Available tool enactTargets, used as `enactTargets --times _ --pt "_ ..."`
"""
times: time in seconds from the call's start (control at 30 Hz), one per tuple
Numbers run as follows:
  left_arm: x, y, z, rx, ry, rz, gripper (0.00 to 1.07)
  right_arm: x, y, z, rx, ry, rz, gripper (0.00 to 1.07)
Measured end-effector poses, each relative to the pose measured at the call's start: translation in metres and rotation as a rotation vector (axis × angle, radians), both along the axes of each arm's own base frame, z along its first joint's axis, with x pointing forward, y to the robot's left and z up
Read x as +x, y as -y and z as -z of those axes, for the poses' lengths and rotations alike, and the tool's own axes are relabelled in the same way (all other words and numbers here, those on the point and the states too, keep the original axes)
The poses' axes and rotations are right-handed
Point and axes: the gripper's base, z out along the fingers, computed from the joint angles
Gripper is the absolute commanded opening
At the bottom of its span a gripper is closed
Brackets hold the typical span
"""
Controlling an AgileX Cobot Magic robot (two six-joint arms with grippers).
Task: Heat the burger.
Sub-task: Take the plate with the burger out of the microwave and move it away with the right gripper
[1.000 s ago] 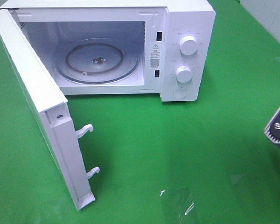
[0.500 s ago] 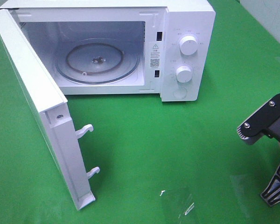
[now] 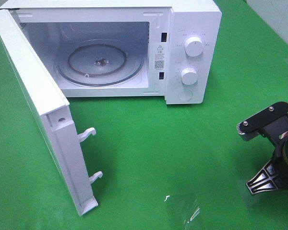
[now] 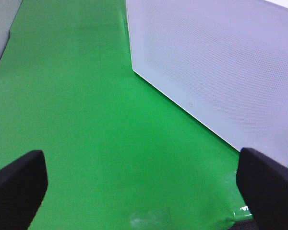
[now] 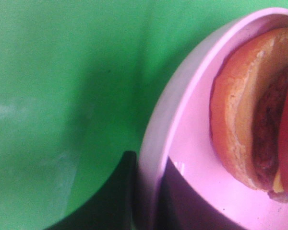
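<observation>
In the right wrist view the burger (image 5: 252,120), a golden-brown bun with a brown patty and a bit of green lettuce, lies on a pink plate (image 5: 192,143). My right gripper (image 5: 146,199) is shut on the plate's rim, one dark finger on each side of it. From the high view I see the right arm (image 3: 273,143) at the right edge, low over the green cloth; the plate and burger are out of that frame. My left gripper (image 4: 144,191) is open, its black fingertips (image 4: 17,184) wide apart over bare cloth beside the microwave door (image 4: 221,72).
The white microwave (image 3: 192,52) stands at the back with its door (image 3: 43,120) swung wide open to the left. Its glass turntable (image 3: 101,62) lies bare inside. Green cloth (image 3: 173,153) covers the table. A small clear plastic scrap (image 3: 182,208) lies near the front.
The right arm has come in from the right edge, moving left and lower in the high view. The microwave and its door have not moved.
</observation>
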Motion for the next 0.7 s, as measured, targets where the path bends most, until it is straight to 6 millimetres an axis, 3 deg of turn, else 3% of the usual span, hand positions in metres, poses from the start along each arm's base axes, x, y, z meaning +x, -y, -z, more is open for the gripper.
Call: enactTargets --times 0.17,0.43,0.57,0.7 --pt "0.0 0.0 0.0 0.0 0.0 0.0 1.0 0.009 0.006 0.015 -0.012 -0.006 0.039 0.03" --pt "0.0 0.0 0.0 0.0 0.0 0.0 1.0 0.026 0.002 0.021 -0.02 0.015 0.072 0.1" --pt "0.0 0.0 0.0 0.0 0.0 0.0 1.0 0.031 -0.002 0.019 -0.009 0.03 0.073 0.22" --pt "0.0 0.0 0.0 0.0 0.0 0.0 1.0 0.033 -0.005 0.012 0.017 0.025 0.076 0.4"
